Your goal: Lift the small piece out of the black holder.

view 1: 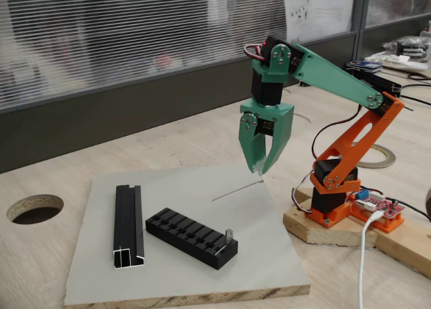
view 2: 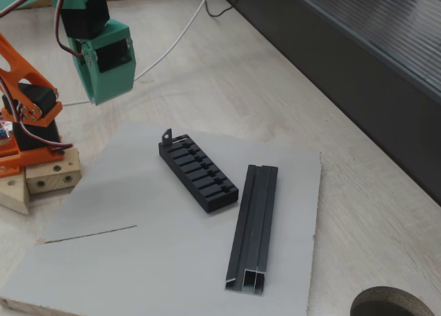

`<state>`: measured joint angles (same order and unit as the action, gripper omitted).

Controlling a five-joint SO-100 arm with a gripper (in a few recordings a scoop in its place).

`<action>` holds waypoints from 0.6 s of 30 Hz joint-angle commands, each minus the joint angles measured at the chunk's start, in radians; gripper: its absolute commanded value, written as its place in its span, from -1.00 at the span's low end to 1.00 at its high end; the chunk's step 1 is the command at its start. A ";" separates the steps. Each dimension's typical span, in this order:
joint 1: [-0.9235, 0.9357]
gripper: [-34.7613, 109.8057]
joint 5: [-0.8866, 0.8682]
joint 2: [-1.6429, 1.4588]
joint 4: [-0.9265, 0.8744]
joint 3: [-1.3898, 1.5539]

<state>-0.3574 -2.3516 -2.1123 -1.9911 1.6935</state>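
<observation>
Hovering with fingers nearly together, the gripper (view 1: 260, 166) is needing to spread, then descend squarely over the small piece (view 1: 229, 235) at the black holder (view 1: 192, 237)'s right end.

No text, label, brand, number or sign can be read in either fixed view; the sheets on the window (view 1: 316, 13) behind the table carry marks too blurred to make out

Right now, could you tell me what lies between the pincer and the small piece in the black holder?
Only bare grey board: the pincer hangs above it, apart from the small piece standing at the end of the black holder. Both fixed views show the gap.
</observation>
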 commanded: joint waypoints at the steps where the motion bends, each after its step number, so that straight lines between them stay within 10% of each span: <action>1: -0.017 -0.39 -0.020 -0.003 -0.008 0.012; 18: -0.143 -0.16 -0.242 -0.018 0.376 0.210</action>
<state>-0.4157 -2.4850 -2.1123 -1.6337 1.8822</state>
